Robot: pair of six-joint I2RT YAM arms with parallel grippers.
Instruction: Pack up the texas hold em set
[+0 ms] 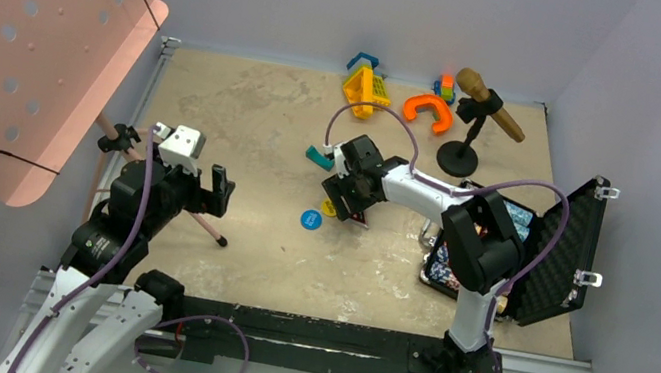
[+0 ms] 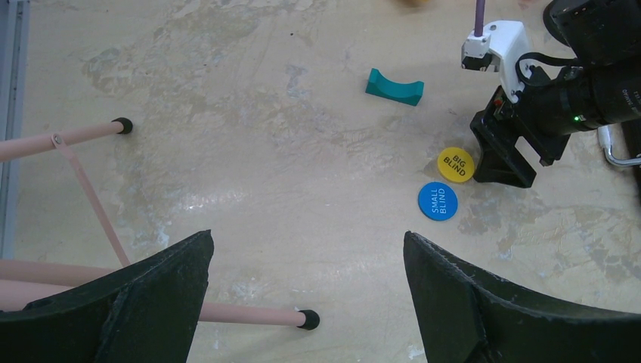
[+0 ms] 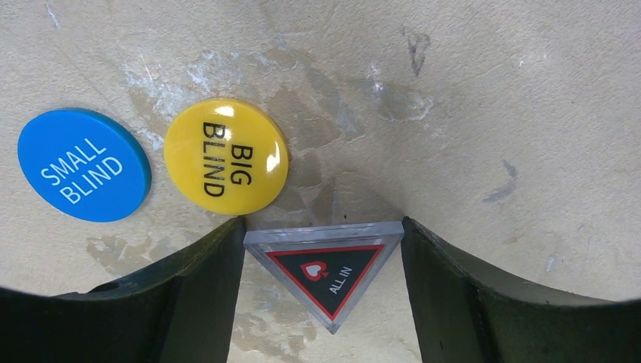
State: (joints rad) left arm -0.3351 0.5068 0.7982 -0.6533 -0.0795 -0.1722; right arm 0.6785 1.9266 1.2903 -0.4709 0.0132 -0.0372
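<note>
The black case (image 1: 564, 248) lies open at the right, with chip rows (image 1: 443, 262) partly hidden by my right arm. My right gripper (image 1: 349, 212) is down at the table in the middle. In the right wrist view its fingers (image 3: 204, 287) touch both upper corners of the clear triangular "ALL IN" token (image 3: 329, 268); the gripper (image 3: 323, 236) is shut on it. The yellow "BIG BLIND" token (image 3: 225, 156) and blue "SMALL BLIND" token (image 3: 83, 164) lie just beside it. My left gripper (image 2: 306, 253) is open and empty, well left of the tokens (image 2: 438, 201).
A teal curved piece (image 1: 317, 156) lies behind the right gripper. Orange, yellow and blue toys (image 1: 401, 94) and a microphone on a stand (image 1: 482, 105) sit at the back. A pink music stand (image 1: 27, 34) overhangs the left, its legs (image 2: 249, 312) under my left gripper.
</note>
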